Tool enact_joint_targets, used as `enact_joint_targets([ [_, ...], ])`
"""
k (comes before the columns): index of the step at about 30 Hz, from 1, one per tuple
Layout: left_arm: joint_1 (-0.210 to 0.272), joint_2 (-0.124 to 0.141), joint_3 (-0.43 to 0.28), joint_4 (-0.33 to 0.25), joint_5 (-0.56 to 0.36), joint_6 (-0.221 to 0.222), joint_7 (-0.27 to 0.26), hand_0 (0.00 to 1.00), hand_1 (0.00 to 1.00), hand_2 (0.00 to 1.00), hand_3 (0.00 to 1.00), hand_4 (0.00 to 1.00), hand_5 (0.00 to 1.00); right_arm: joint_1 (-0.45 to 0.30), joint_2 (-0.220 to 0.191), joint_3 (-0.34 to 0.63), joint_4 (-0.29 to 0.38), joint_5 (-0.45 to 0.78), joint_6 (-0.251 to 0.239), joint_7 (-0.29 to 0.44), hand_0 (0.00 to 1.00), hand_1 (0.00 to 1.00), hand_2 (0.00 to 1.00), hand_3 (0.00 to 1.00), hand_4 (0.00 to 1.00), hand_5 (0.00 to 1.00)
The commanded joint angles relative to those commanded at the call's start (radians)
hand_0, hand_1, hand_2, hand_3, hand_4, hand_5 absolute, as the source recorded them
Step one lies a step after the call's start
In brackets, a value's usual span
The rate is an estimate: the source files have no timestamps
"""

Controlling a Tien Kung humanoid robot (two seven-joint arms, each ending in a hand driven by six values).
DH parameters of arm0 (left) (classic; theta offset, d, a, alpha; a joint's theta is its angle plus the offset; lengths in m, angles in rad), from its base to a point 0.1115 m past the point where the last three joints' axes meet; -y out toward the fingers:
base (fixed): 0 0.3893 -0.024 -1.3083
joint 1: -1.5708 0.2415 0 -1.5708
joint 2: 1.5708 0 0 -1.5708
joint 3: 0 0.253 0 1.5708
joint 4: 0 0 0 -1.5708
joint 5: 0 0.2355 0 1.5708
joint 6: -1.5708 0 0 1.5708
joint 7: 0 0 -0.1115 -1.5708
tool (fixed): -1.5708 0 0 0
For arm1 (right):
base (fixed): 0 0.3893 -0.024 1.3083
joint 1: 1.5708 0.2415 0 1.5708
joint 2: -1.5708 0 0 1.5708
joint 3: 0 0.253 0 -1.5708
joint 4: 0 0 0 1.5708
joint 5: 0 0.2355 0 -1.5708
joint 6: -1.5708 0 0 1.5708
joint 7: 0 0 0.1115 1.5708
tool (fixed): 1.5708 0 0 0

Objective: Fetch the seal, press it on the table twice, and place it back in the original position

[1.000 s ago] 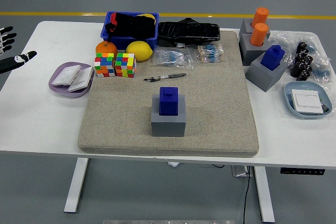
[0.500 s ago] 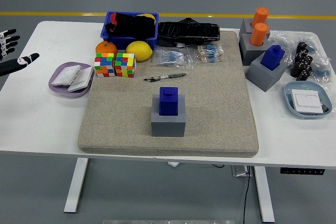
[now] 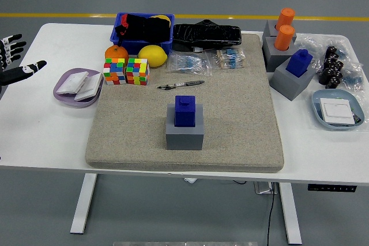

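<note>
A blue seal [image 3: 185, 111] stands upright in a grey block holder [image 3: 184, 133] near the front middle of the beige mat [image 3: 242, 119]. My left hand [image 3: 14, 61] is at the picture's far left edge, over the table's left end, fingers spread and empty, far from the seal. My right hand is out of view.
A second blue seal in a grey holder [image 3: 295, 73] and orange seals [image 3: 284, 29] stand at the right. Two colour cubes [image 3: 127, 71], an orange, a lemon, a blue bin [image 3: 144, 30], a pen [image 3: 181, 85], a purple dish [image 3: 78, 87] and a blue dish [image 3: 337, 109] are on or around the mat.
My left hand has moved a little to the right, further in over the table's left end. Nothing else has moved.
</note>
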Motion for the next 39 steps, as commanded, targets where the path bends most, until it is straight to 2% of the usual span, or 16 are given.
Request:
enact_joint_targets([
  [39, -0.001, -0.007, 0.003, -0.011, -0.001, -0.005, 0.011, 0.824, 0.845, 0.820, 0.879, 0.950, 0.103, 0.004, 0.005, 0.029, -0.003, -0.012, 0.001, -0.002, 0.786, 0.683, 0.661, 0.611, 0.783, 0.452],
])
